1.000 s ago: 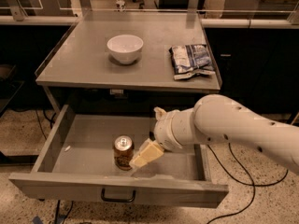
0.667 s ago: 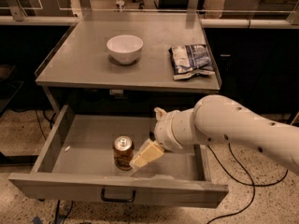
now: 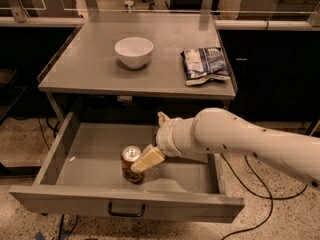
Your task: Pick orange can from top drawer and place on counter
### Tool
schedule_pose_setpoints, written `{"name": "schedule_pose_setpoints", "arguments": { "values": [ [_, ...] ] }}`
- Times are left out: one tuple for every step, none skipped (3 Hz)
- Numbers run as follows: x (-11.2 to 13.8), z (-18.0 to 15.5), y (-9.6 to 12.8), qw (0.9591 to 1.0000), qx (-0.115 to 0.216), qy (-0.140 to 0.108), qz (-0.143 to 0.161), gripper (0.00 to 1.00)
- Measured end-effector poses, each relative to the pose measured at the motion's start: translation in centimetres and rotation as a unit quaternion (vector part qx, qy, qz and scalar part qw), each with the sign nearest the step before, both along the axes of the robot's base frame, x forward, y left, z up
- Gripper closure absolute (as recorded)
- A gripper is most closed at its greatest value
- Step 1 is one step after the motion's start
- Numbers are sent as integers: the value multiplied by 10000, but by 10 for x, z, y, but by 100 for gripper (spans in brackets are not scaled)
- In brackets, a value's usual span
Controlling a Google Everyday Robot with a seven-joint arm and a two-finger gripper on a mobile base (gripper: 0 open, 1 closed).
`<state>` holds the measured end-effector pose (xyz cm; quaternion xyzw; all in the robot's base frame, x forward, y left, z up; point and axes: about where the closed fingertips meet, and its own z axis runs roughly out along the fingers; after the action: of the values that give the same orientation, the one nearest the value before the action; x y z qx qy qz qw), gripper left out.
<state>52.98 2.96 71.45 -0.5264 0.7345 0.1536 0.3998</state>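
The orange can (image 3: 129, 159) stands upright in the open top drawer (image 3: 90, 159), left of its middle and near the front. It has an orange-brown patterned body and a silver top. My gripper (image 3: 141, 164) reaches down into the drawer from the right and lies against the can's right side, overlapping it. The big cream arm (image 3: 235, 136) behind it hides the drawer's right back part. The counter (image 3: 90, 64) is the grey table top above the drawer.
A white bowl (image 3: 133, 51) stands on the counter left of middle. A crumpled chip bag (image 3: 205, 64) lies at its right edge. The drawer front has a small black handle (image 3: 126, 211). Cables run over the speckled floor at the right.
My gripper has shifted slightly left and down, closer onto the can. The can has not moved.
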Motion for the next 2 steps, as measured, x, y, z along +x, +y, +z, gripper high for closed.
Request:
{"name": "schedule_pose_setpoints", "arguments": {
  "values": [
    [-1, 1, 2, 10000, 15, -13, 31, 0],
    [-15, -30, 6, 9996, 184, 228, -21, 0]
  ]
}}
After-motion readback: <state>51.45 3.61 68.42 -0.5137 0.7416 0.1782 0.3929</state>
